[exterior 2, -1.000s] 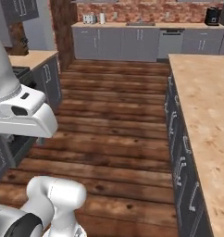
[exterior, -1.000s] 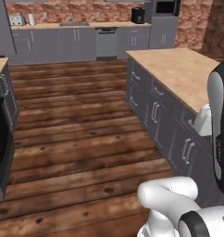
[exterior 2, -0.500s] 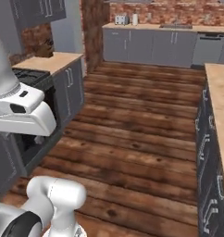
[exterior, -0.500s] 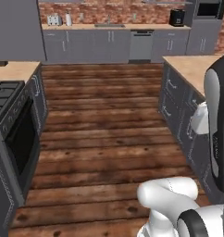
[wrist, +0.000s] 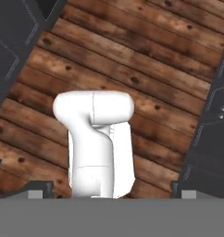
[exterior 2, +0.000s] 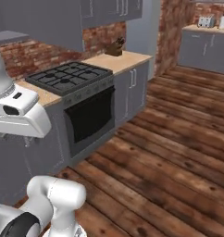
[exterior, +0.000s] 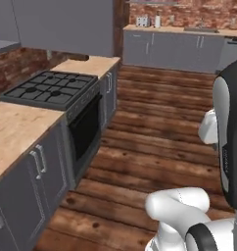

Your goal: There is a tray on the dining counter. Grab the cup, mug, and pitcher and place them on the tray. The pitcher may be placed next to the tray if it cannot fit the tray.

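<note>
The tray, the cup, the mug, the pitcher and the dining counter are out of view. My gripper point(wrist: 111, 189) is open, its two dark fingertips point(wrist: 40, 188) standing far apart with nothing between them. It points down at the wooden floor point(wrist: 146, 60) over the robot's own base. The white arm point(exterior: 229, 137) stands folded up, close above the base.
A black gas stove point(exterior: 49, 88) with an oven point(exterior: 86, 130) below sits in a tan counter on grey cabinets point(exterior: 27, 186) to the left. A knife block point(exterior 2: 116, 46) stands past the stove. A toaster point(exterior: 142, 21) sits on the far brick-backed counter. Wooden floor point(exterior: 159, 127) stretches ahead.
The whole picture has swung as the base turned: the tan counter on the right has left the views and the stove counter has come in on the left. The gripper stays open.
</note>
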